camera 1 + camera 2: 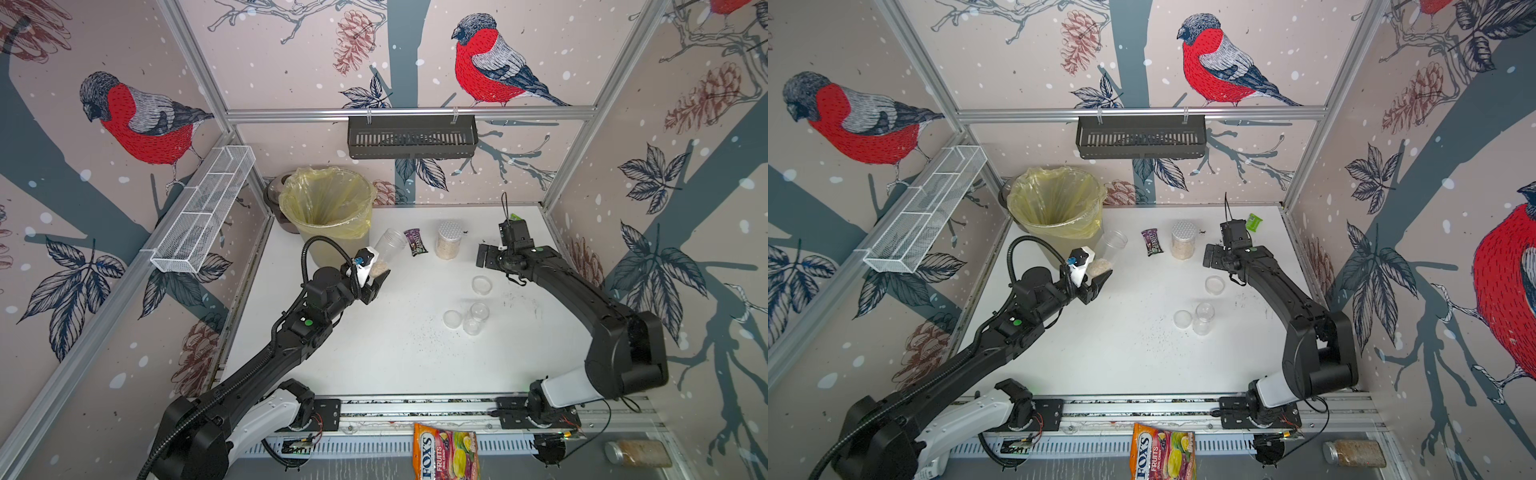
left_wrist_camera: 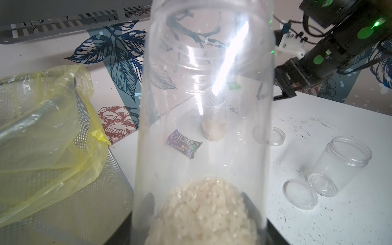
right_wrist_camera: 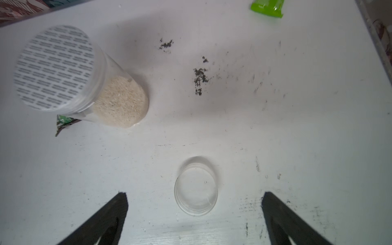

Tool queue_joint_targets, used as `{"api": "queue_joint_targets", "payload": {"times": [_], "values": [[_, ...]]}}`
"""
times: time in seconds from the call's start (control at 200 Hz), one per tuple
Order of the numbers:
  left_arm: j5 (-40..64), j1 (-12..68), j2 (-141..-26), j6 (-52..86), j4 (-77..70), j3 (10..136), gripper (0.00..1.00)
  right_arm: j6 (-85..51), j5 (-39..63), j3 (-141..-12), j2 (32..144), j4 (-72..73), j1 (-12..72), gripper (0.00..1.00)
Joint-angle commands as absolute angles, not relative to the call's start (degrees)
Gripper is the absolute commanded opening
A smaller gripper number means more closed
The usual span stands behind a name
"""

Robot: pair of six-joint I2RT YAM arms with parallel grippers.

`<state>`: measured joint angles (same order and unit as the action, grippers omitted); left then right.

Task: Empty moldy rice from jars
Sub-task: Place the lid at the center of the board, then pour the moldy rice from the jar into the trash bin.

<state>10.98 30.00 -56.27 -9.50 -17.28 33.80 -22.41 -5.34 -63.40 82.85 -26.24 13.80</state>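
Observation:
My left gripper (image 1: 376, 277) (image 1: 1098, 279) (image 2: 197, 224) is shut on the base of a slim clear jar (image 1: 390, 246) (image 1: 1113, 246) (image 2: 203, 84) without a lid. The jar is tilted, its open mouth up and away, beside the bin (image 1: 328, 208) (image 1: 1059, 203) (image 2: 42, 131) lined with a yellow bag. Moldy rice (image 1: 379, 269) (image 1: 1099, 267) (image 2: 203, 207) sits in its bottom. The wide jar with the dotted silver lid (image 1: 449, 241) (image 1: 1183, 241) (image 3: 53, 67) stands upright, half full of rice. An empty jar (image 1: 476, 318) (image 1: 1203, 318) (image 2: 339, 165) stands mid-table. My right gripper (image 1: 486, 255) (image 1: 1212, 255) (image 3: 194, 194) hovers open over a clear lid (image 1: 482, 285) (image 3: 196, 186).
Another clear lid (image 1: 452, 319) (image 2: 301, 196) lies by the empty jar. A purple candy packet (image 1: 417, 242) and a green packet (image 1: 1253, 222) lie at the back. Dark crumbs (image 3: 199, 78) dot the table. A Fox's candy bag (image 1: 446, 453) and a brown-filled jar (image 1: 638, 453) lie past the front rail.

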Motion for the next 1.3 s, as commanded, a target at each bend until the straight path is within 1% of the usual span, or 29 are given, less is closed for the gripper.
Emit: {"api": "queue_joint_targets", "payload": {"times": [0.0, 0.07, 0.13, 0.195, 0.255, 0.41, 0.5, 0.62, 0.79, 0.83, 1.196, 1.296], "values": [[12.2, 29.9, -55.5, -9.9, -17.4, 34.6, 0.00, -21.6, 2.1, -63.2, 77.8, -24.6, 14.1, 1.00], [12.2, 29.9, -54.9, -9.6, -17.9, 34.2, 0.00, -22.3, 12.5, -62.5, 73.8, -21.7, 14.6, 1.00], [12.4, 29.8, -54.7, -9.6, -18.4, 33.9, 0.00, -24.8, 20.7, -60.3, 69.6, -15.9, 16.6, 1.00], [12.5, 29.9, -54.8, -9.6, -18.2, 34.0, 0.00, -28.6, 23.2, -58.5, 66.7, -9.5, 21.5, 1.00], [12.7, 29.9, -54.9, -9.4, -17.8, 34.1, 0.00, -30.8, 24.5, -59.4, 66.1, -7.1, 26.2, 1.00], [13.1, 29.9, -54.4, -8.7, -18.7, 33.8, 0.00, -33.1, 19.5, -61.5, 67.0, -2.4, 37.4, 1.00], [13.8, 29.9, -54.1, -8.2, -19.2, 33.7, 0.00, -33.8, 19.5, -60.7, 67.1, 1.6, 40.2, 1.00], [15.5, 29.8, -54.2, -7.2, -20.4, 33.4, 0.00, -34.1, 19.4, -61.0, 68.4, 3.3, 43.2, 1.00], [15.8, 29.9, -54.8, -6.8, -20.6, 33.6, 0.00, -34.0, 19.3, -64.5, 71.5, 1.4, 44.6, 1.00], [15.9, 29.8, -54.7, -6.6, -20.6, 33.6, 0.00, -34.1, 19.1, -65.1, 73.7, 1.1, 44.6, 0.99], [16.2, 29.9, -54.8, -6.4, -21.2, 33.2, 0.00, -36.6, 20.0, -67.8, 81.1, 7.9, 45.6, 0.97], [16.1, 29.9, -54.8, -6.4, -21.4, 33.0, 0.00, -36.8, 19.9, -69.4, 83.0, 7.4, 46.1, 0.96]]}}
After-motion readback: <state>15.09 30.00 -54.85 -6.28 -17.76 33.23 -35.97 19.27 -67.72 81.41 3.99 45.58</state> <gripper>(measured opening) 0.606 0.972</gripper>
